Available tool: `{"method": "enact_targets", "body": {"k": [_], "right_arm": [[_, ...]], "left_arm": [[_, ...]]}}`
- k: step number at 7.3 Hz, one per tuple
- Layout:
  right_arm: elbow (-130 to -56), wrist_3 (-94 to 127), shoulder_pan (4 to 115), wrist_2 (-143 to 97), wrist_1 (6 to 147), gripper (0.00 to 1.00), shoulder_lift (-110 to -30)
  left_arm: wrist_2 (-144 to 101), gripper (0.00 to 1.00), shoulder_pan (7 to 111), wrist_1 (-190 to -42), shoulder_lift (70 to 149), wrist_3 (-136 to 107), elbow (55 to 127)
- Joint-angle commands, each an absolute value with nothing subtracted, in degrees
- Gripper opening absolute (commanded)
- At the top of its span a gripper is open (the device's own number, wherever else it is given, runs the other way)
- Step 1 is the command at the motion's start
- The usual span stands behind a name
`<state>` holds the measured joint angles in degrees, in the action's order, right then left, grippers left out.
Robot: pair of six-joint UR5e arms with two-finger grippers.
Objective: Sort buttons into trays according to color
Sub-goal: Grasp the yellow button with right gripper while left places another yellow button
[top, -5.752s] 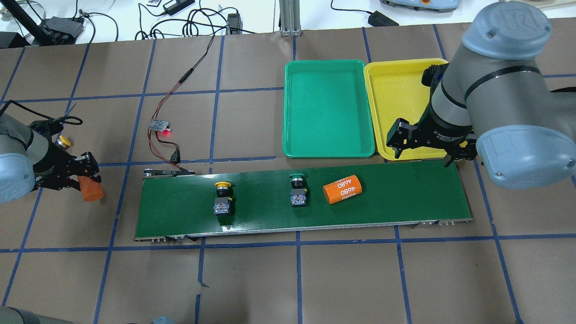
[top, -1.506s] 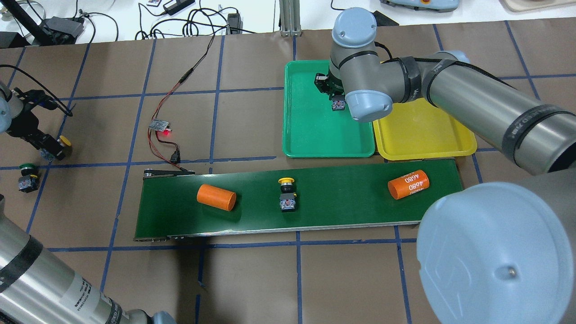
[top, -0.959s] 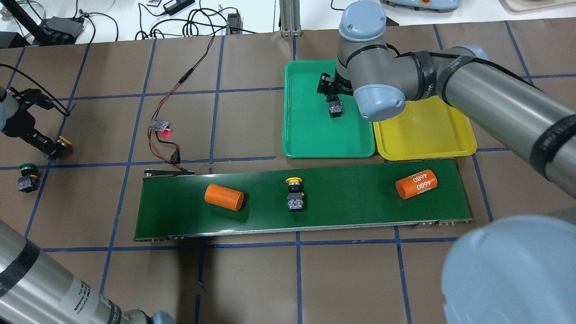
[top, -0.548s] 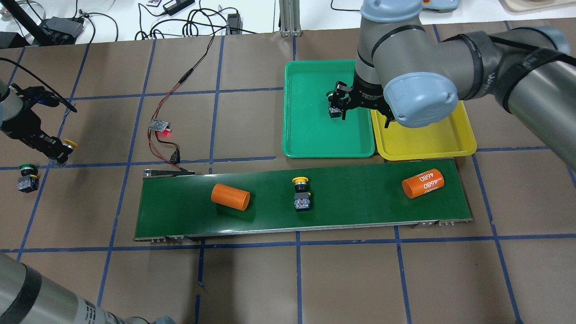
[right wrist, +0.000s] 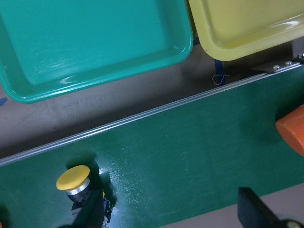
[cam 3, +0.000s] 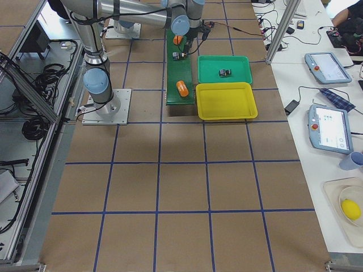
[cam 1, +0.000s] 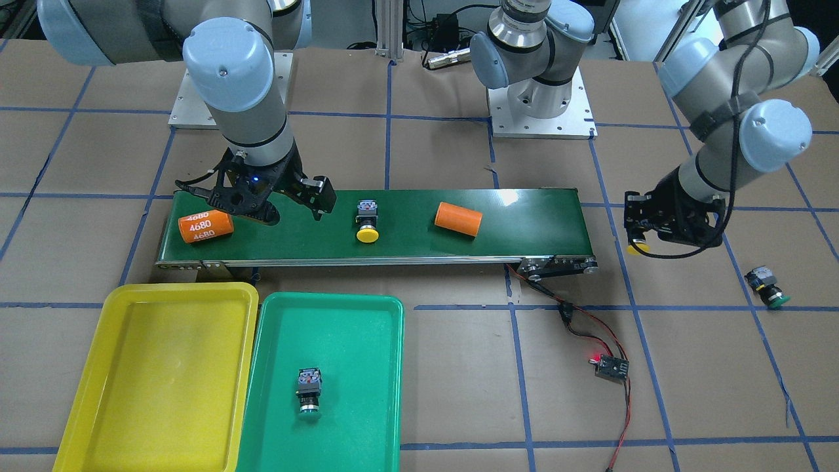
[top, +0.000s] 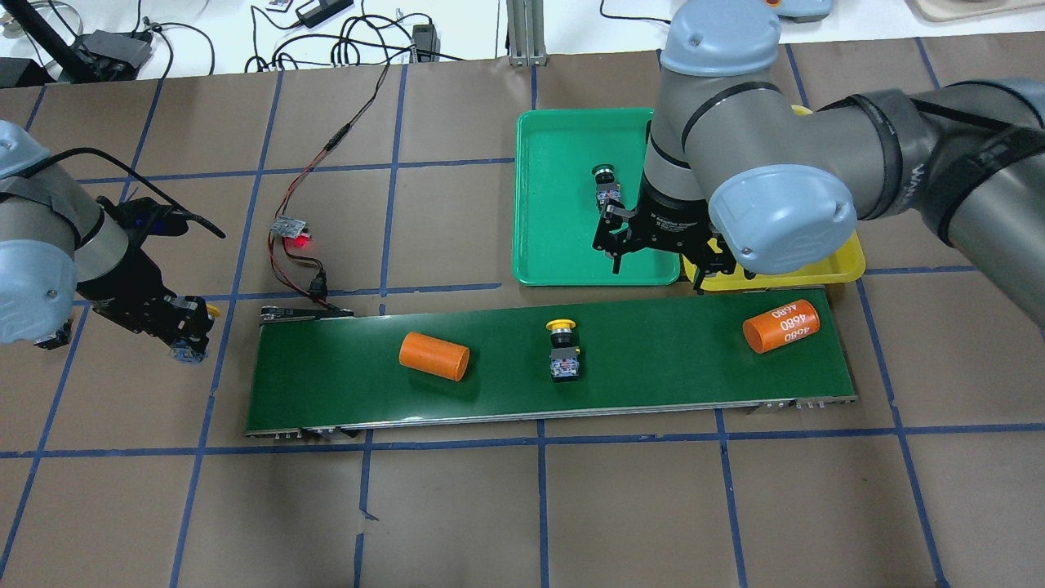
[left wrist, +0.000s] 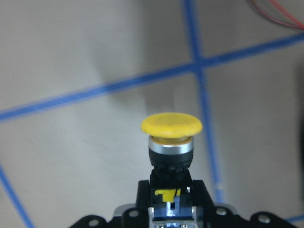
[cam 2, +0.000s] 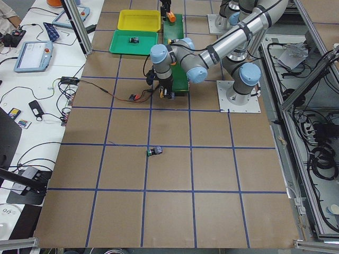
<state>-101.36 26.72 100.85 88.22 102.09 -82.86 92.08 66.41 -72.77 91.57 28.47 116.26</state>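
One green button (top: 604, 181) lies in the green tray (top: 555, 245), free of any gripper; it also shows in the front view (cam 1: 309, 391). My right gripper (top: 661, 260) hangs open and empty between the trays' near edge and the belt. Its wrist view shows a yellow button (right wrist: 73, 179) on the belt below; the same button (top: 563, 351) lies mid-belt. My left gripper (top: 189, 331) is shut on another yellow button (left wrist: 171, 128), just off the belt's left end. A second green button (cam 1: 768, 288) lies on the table. The yellow tray (cam 1: 157, 367) holds nothing.
The dark-green conveyor belt (top: 653, 359) carries a plain orange cylinder (top: 434, 357) and one marked 4680 (top: 781, 326) near its right end. A small circuit board (top: 290, 228) with a red light and wires sits left of the trays.
My right gripper let go of the green button in the green tray and drew back toward the belt. The left gripper carried its yellow button toward the belt. Items on the belt drifted right.
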Motion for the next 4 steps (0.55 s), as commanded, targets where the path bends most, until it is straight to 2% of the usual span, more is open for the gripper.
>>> {"method": "enact_targets", "body": {"k": [1, 3, 4], "right_arm": [[-103.7, 23.8, 102.2, 86.9, 106.9, 1.00, -82.5], [-104.5, 22.6, 102.5, 83.3, 108.2, 1.00, -80.8], [-104.9, 19.3, 102.5, 83.3, 108.2, 1.00, -79.3]], "left_arm": [[89.7, 0.01, 76.8, -75.1, 87.0, 13.9, 119.2], [90.1, 0.01, 85.7, -74.2, 87.9, 9.1, 122.2], [90.2, 0.07, 86.5, -73.2, 88.6, 8.7, 122.6]]}}
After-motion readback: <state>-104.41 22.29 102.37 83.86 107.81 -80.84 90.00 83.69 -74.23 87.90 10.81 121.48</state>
